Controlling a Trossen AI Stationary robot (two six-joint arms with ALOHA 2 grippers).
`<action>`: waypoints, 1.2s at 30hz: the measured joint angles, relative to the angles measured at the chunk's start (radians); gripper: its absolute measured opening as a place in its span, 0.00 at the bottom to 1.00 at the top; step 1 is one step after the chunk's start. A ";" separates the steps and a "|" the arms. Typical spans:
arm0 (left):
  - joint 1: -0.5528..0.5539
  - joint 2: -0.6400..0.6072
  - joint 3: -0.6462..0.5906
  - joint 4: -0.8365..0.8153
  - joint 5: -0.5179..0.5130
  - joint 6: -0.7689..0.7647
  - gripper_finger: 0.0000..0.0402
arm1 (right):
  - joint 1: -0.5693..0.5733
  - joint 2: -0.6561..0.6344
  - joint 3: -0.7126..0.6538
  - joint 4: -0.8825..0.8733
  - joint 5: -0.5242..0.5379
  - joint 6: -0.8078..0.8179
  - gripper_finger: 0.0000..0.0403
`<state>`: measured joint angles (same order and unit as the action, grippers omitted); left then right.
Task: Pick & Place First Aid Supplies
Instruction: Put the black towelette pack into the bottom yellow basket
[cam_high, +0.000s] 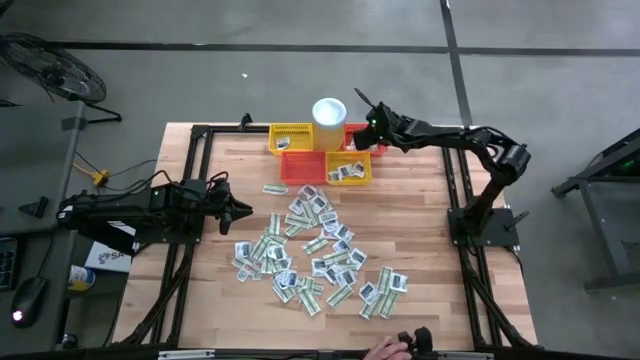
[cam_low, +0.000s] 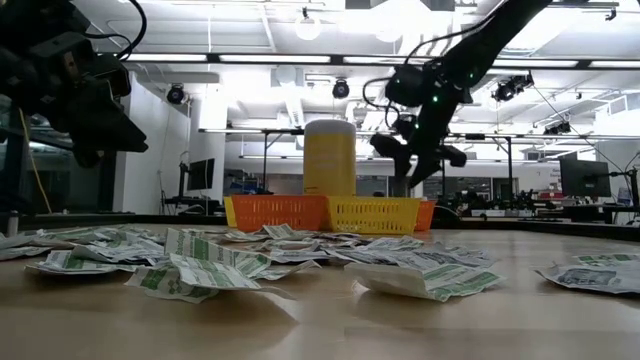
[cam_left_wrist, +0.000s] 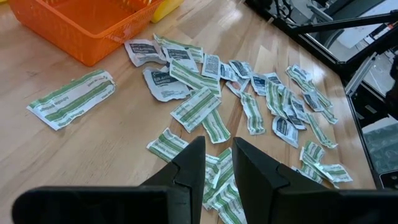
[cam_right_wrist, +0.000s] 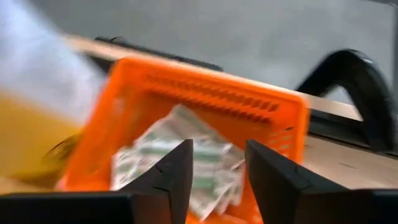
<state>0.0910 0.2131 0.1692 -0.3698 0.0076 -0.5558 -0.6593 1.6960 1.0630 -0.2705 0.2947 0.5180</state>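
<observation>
Many small white and green first aid sachets (cam_high: 310, 245) lie scattered flat on the wooden table's middle (cam_left_wrist: 205, 99). My right gripper (cam_high: 362, 125) hangs open above the red-orange mesh basket (cam_right_wrist: 205, 93) at the table's far side. Several sachets (cam_right_wrist: 155, 149) lie inside that basket, below the fingers, and nothing sits between the fingers. My left gripper (cam_high: 240, 212) hovers at the left edge of the heap with a narrow gap between its fingers (cam_left_wrist: 219, 142), holding nothing.
Two yellow baskets (cam_high: 290, 138) (cam_high: 348, 168) and another orange one (cam_high: 303, 167) stand beside the far basket, with a white-topped yellow canister between the two far ones. One sachet (cam_left_wrist: 71, 98) lies apart near the orange basket. A person's hand (cam_high: 385, 348) shows at the near edge.
</observation>
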 joint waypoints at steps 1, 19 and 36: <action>0.000 0.000 0.000 0.000 0.000 0.000 0.20 | 0.012 -0.007 0.000 -0.004 -0.011 -0.019 0.37; 0.000 0.000 0.000 0.000 0.000 0.000 0.20 | 0.350 -0.123 0.000 -0.199 -0.315 -0.236 0.36; 0.000 0.000 0.000 0.000 0.000 0.000 0.20 | 0.618 -0.122 0.000 -0.280 -0.297 -0.351 0.36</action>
<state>0.0914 0.2132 0.1692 -0.3695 0.0078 -0.5556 -0.0411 1.5744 1.0630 -0.5502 -0.0023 0.1672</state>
